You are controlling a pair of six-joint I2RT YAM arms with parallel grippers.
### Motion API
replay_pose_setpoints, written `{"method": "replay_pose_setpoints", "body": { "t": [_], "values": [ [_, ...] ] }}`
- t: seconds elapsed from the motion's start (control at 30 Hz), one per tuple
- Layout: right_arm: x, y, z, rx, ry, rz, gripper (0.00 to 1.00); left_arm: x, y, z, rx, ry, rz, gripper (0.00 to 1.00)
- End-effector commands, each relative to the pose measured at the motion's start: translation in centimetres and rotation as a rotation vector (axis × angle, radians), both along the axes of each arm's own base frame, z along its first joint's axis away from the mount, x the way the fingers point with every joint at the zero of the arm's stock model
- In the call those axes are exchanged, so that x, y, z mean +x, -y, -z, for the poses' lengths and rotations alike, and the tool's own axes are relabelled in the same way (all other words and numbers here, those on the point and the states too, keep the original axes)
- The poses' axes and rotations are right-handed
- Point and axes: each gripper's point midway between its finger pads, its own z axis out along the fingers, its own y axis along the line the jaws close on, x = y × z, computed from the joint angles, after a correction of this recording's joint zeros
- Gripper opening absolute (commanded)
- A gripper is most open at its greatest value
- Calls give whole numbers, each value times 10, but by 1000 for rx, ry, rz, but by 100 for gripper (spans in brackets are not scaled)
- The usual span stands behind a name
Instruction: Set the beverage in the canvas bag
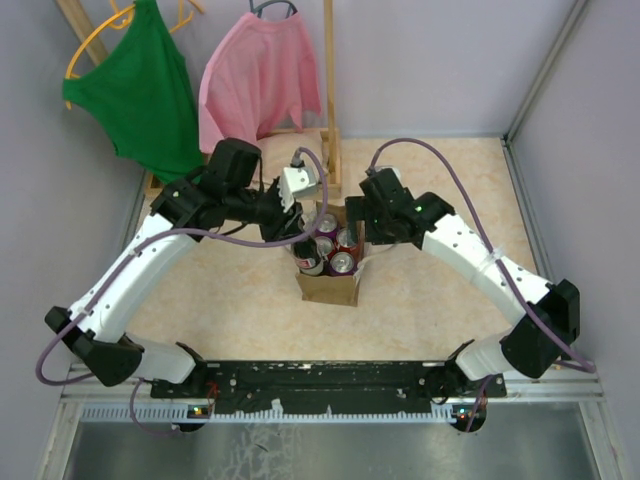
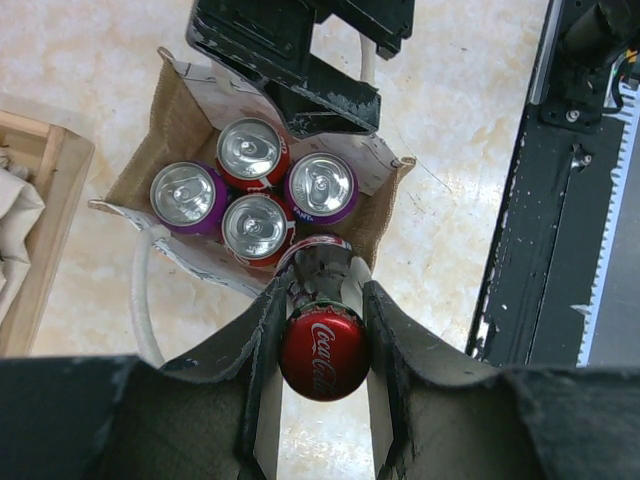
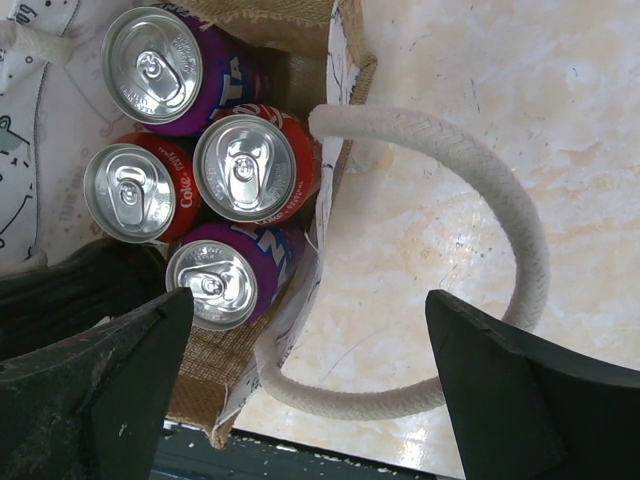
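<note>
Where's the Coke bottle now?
Left wrist view: Coke bottle gripped in the left claw at the rim of the canvas bag, beside the four cans inside.

Beige table [image 1: 440, 290] under canvas bag [image 1: 328, 288]

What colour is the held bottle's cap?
Red cap with white Coca-Cola script; clearest in left wrist view.

arms [image 1: 140, 270]: white shells, black joints | cables [image 1: 412, 141]: purple | fingers [image 3: 520, 390]: black, scuffed
</note>
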Motion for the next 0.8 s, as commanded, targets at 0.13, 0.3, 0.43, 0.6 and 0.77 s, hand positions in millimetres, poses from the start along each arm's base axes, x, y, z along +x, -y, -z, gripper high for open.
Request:
{"method": "replay_pose_setpoints", "body": {
  "t": [0.13, 0.3, 0.43, 0.6, 0.77],
  "values": [
    [-1, 7, -16, 33, 52, 31, 99, -5, 25, 9, -53, 26, 72, 0],
    [-3, 9, -16, 35, 53, 37, 99, -1, 29, 24, -45, 14, 63, 0],
    [-2, 9, -15, 36, 51, 38, 99, 1, 33, 34, -38, 7, 66, 0],
    [-2, 10, -15, 35, 51, 38, 99, 1, 35, 52, -16, -17, 69, 0],
    [-3, 13, -14, 32, 50, 44, 99, -3, 38, 67, 6, -40, 82, 0]
  ]
}}
